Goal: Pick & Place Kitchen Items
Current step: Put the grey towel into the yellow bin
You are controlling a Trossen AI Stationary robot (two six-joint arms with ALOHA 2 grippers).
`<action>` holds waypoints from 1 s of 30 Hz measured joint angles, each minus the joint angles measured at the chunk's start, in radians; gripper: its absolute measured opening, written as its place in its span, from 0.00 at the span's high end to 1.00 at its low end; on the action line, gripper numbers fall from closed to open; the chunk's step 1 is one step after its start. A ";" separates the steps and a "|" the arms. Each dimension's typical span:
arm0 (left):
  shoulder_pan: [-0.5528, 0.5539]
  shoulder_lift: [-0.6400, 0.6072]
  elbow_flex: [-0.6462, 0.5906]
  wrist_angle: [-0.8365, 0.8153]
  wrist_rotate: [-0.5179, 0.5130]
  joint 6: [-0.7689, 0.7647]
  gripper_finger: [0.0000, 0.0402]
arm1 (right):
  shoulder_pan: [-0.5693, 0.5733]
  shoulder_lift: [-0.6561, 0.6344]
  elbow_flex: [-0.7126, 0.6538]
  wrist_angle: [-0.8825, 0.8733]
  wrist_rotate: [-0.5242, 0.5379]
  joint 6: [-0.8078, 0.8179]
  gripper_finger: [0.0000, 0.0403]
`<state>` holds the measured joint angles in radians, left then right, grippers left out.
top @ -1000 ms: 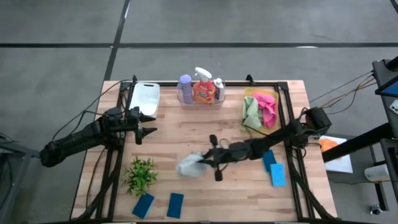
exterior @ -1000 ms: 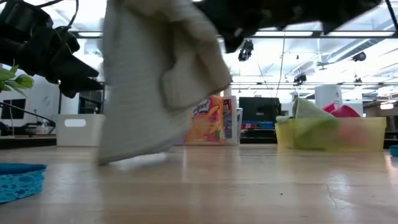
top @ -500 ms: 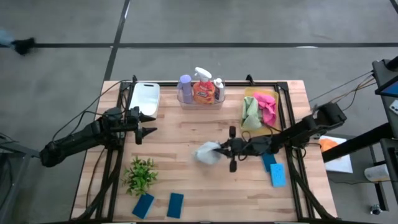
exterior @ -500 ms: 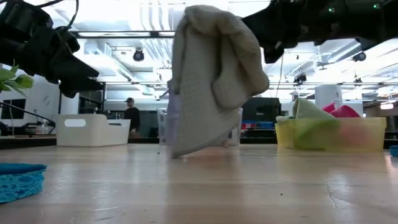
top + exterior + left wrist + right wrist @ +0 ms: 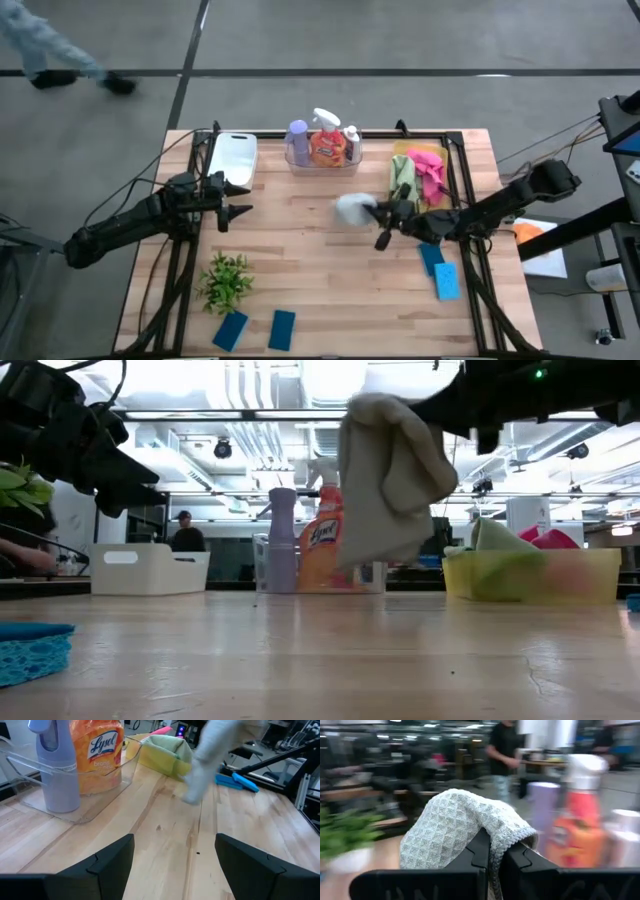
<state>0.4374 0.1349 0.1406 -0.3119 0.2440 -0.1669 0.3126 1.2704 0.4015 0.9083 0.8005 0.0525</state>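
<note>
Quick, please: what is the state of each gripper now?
Left gripper: open, holding nothing.
Right gripper: shut on the grey cloth, lifted above the table.

A white tray [image 5: 232,157], a clear tray [image 5: 322,165], a yellow tray [image 5: 441,165] and a green plant [image 5: 226,281] sit on the wooden table [image 5: 300,260].

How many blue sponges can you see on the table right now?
4: two near the front edge by the plant, blue sponge and blue sponge; two under the right arm, blue sponge and blue sponge, partly hidden.
</note>
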 joint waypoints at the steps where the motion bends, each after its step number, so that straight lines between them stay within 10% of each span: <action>1: 0.000 0.000 0.000 0.000 0.000 0.000 0.29 | 0.000 -0.018 -0.003 -0.021 0.045 -0.002 0.96; 30: 0.000 0.000 0.000 0.000 0.000 0.001 0.29 | -0.038 -0.406 -0.017 -0.073 0.752 -0.456 0.96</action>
<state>0.4377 0.1349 0.1406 -0.3119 0.2439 -0.1661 0.2742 0.8645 0.3847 0.8355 1.5526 -0.4036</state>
